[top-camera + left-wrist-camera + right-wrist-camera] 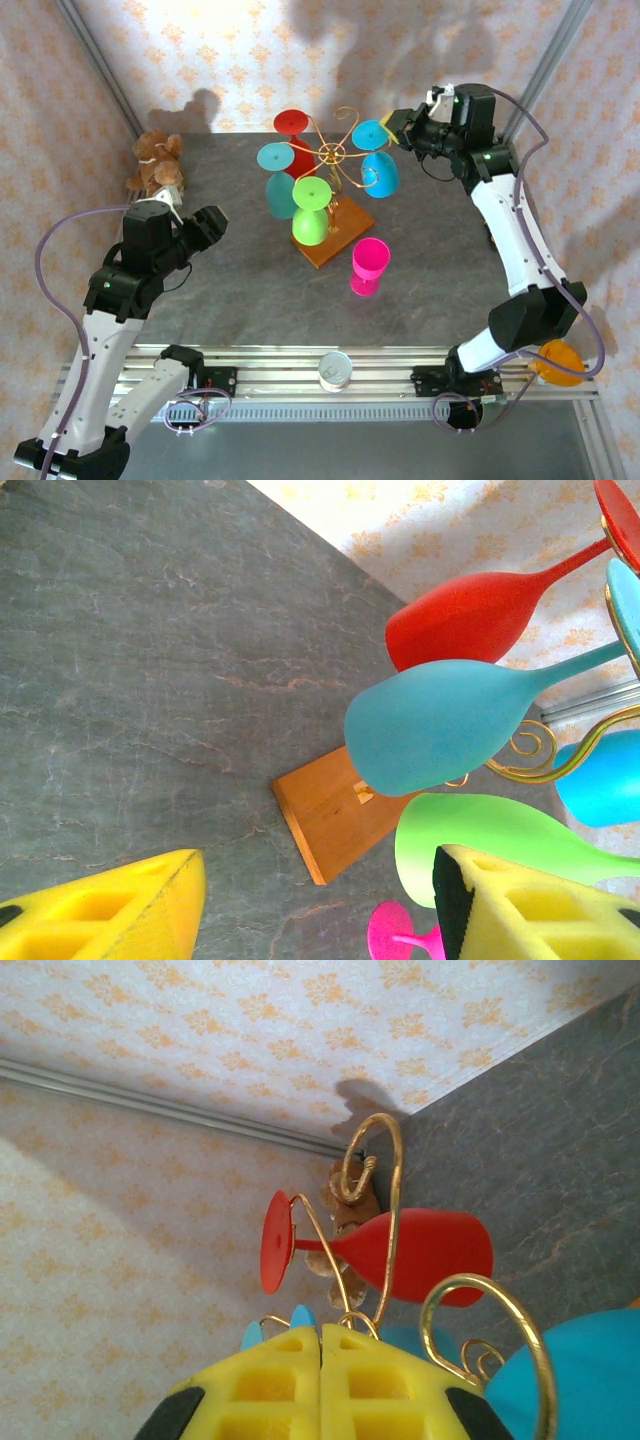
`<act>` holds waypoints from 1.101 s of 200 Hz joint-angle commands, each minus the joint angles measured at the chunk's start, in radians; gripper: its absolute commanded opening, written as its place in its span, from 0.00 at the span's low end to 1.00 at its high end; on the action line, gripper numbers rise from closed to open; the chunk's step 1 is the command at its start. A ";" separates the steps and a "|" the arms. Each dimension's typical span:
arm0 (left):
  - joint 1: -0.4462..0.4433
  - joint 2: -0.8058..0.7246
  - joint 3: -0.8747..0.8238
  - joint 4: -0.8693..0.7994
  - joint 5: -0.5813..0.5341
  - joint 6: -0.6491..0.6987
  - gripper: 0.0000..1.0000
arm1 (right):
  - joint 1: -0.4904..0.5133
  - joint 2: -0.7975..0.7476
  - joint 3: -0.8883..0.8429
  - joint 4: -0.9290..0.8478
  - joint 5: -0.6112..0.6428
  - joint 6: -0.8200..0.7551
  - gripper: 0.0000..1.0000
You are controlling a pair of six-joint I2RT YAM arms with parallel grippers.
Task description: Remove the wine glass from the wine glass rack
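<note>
The wine glass rack (333, 155) stands mid-table on its wooden base (340, 243), with gold curled arms (385, 1175). Red (295, 125), teal (280, 180), green (310, 215) and blue (377, 160) wine glasses hang from it. My right gripper (393, 124) is at the blue glass's foot. Its yellow fingers (385, 1385) are pressed shut, and a blue sliver of the foot (303, 1316) shows at their tips. My left gripper (205, 228) hangs open left of the rack, with its fingers (110, 910) wide apart and nothing between them. The base (335, 815) lies ahead of it.
A pink wine glass (369, 265) stands upright on the table just right of the base, and its foot (400, 935) shows low down. A teddy bear (155, 165) sits at the back left. A round tin (335, 370) and an orange object (555, 362) lie on the front rail.
</note>
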 commanded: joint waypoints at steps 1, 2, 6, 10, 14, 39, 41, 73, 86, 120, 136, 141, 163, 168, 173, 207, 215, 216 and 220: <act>0.004 -0.022 -0.010 -0.010 -0.013 0.004 0.62 | 0.018 0.019 0.059 0.012 -0.022 -0.009 0.00; 0.004 -0.022 -0.010 -0.010 -0.013 0.004 0.62 | 0.018 0.020 0.060 0.012 -0.022 -0.009 0.00; 0.004 -0.022 -0.010 -0.010 -0.013 0.004 0.62 | 0.019 0.024 0.065 0.012 -0.021 -0.007 0.00; 0.005 -0.023 -0.008 -0.011 -0.013 0.004 0.62 | 0.020 0.028 0.069 0.012 -0.020 -0.007 0.00; 0.004 -0.024 -0.009 -0.011 -0.013 0.004 0.62 | 0.023 0.031 0.074 0.012 -0.018 -0.007 0.00; 0.004 -0.025 -0.010 -0.010 -0.015 0.003 0.62 | 0.023 0.055 0.108 0.006 0.000 -0.007 0.00; 0.004 -0.025 -0.009 -0.010 -0.015 0.004 0.62 | 0.023 0.057 0.112 0.005 0.003 -0.007 0.00; 0.004 -0.024 -0.011 -0.002 -0.017 0.001 0.62 | 0.024 0.096 0.156 0.007 0.029 -0.006 0.00; 0.004 -0.024 -0.010 -0.004 -0.019 0.001 0.62 | 0.023 0.112 0.175 0.007 0.036 -0.004 0.00; 0.004 -0.024 -0.008 -0.007 -0.027 0.004 0.62 | 0.024 0.162 0.230 0.008 0.062 0.011 0.00; 0.004 -0.021 -0.008 -0.008 -0.030 0.004 0.62 | 0.022 0.187 0.260 0.006 0.061 0.020 0.00; 0.005 -0.021 -0.007 -0.007 -0.029 0.002 0.62 | 0.023 0.193 0.266 0.007 0.065 0.023 0.00; 0.004 -0.021 -0.008 -0.005 -0.029 0.001 0.62 | 0.023 0.214 0.294 0.001 0.098 0.025 0.00; 0.004 -0.021 -0.007 -0.005 -0.030 0.001 0.62 | 0.023 0.218 0.300 -0.005 0.110 0.024 0.00; 0.005 -0.021 -0.007 -0.007 -0.029 0.002 0.62 | 0.023 0.222 0.306 -0.009 0.123 0.024 0.00; 0.004 -0.019 -0.004 -0.009 -0.031 0.008 0.62 | 0.020 0.243 0.330 -0.053 0.231 -0.010 0.00; 0.004 -0.018 -0.001 -0.013 -0.032 0.011 0.62 | 0.016 0.250 0.341 -0.067 0.238 -0.018 0.00; 0.004 -0.017 -0.002 -0.014 -0.032 0.011 0.62 | 0.015 0.250 0.343 -0.068 0.239 -0.019 0.00; 0.004 -0.017 -0.001 -0.017 -0.032 0.013 0.62 | 0.013 0.254 0.347 -0.073 0.239 -0.020 0.00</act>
